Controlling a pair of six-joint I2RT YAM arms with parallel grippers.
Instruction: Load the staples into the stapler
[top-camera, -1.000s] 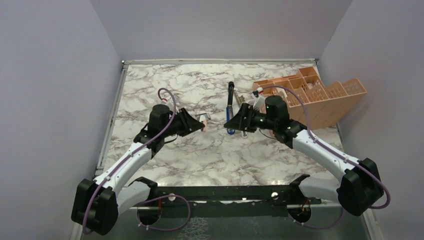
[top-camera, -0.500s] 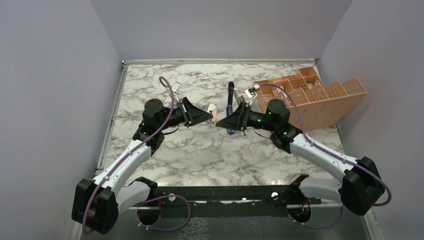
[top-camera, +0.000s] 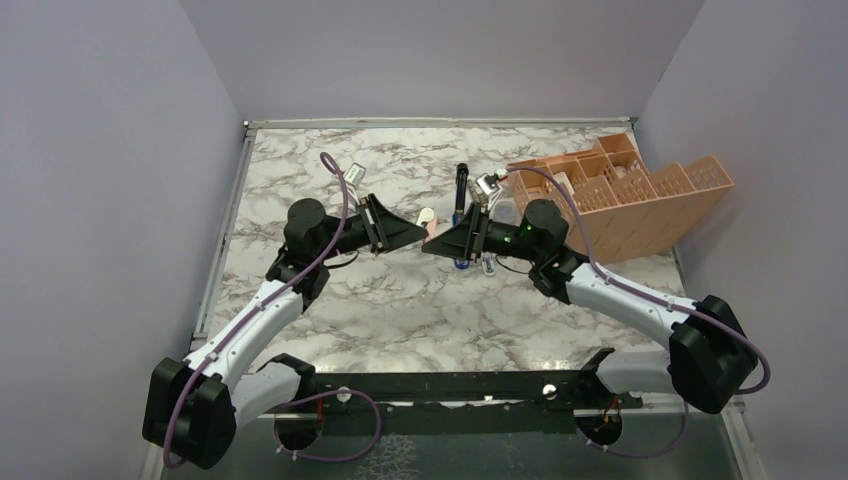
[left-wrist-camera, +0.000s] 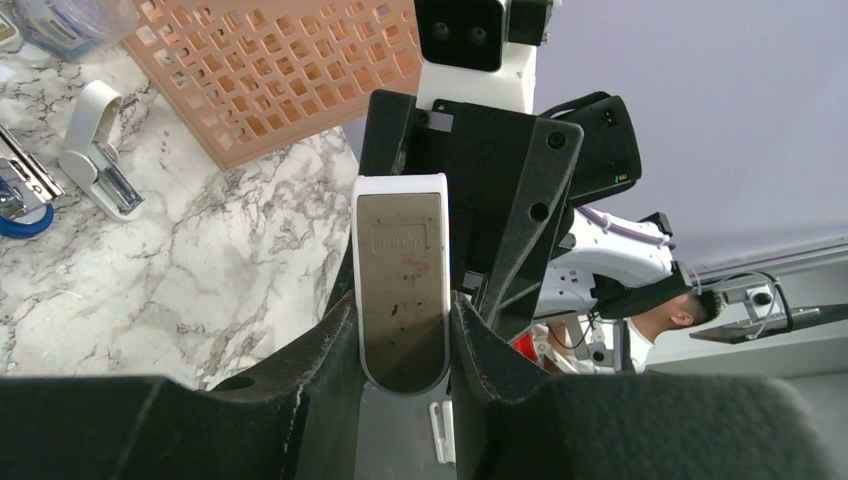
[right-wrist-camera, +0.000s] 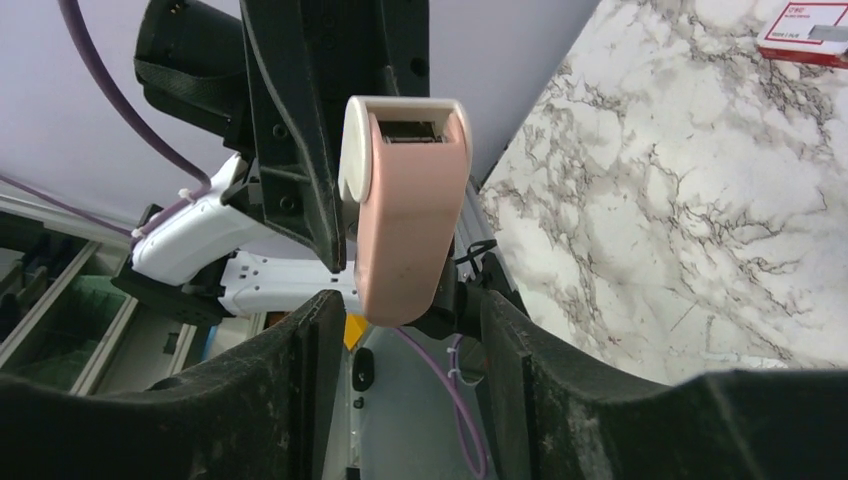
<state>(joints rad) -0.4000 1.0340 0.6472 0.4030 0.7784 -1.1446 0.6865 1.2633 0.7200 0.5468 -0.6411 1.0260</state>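
Note:
My left gripper (top-camera: 418, 232) is shut on a small pink-and-white stapler (top-camera: 428, 219) and holds it above the table; in the left wrist view the stapler (left-wrist-camera: 403, 270) sits squeezed between the jaws (left-wrist-camera: 403, 335). My right gripper (top-camera: 433, 246) faces it, open, its fingers standing on either side of the stapler's free end (right-wrist-camera: 405, 210) without closing on it (right-wrist-camera: 405, 320). The blue stapler (top-camera: 461, 205) lies lengthwise on the marble behind the grippers; its blue end shows in the left wrist view (left-wrist-camera: 20, 218). The red-and-white staple box (right-wrist-camera: 806, 32) lies flat on the table.
An orange divided organiser (top-camera: 625, 190) stands tilted at the back right and also shows in the left wrist view (left-wrist-camera: 270, 70). A small white tool (left-wrist-camera: 95, 150) and a clear jar (left-wrist-camera: 70, 18) lie near it. Walls close in on three sides.
Both grippers have risen from the table and turned to face each other. The left one carried the pink-and-white stapler up and to the right; the right one moved left until its fingers flank the stapler.

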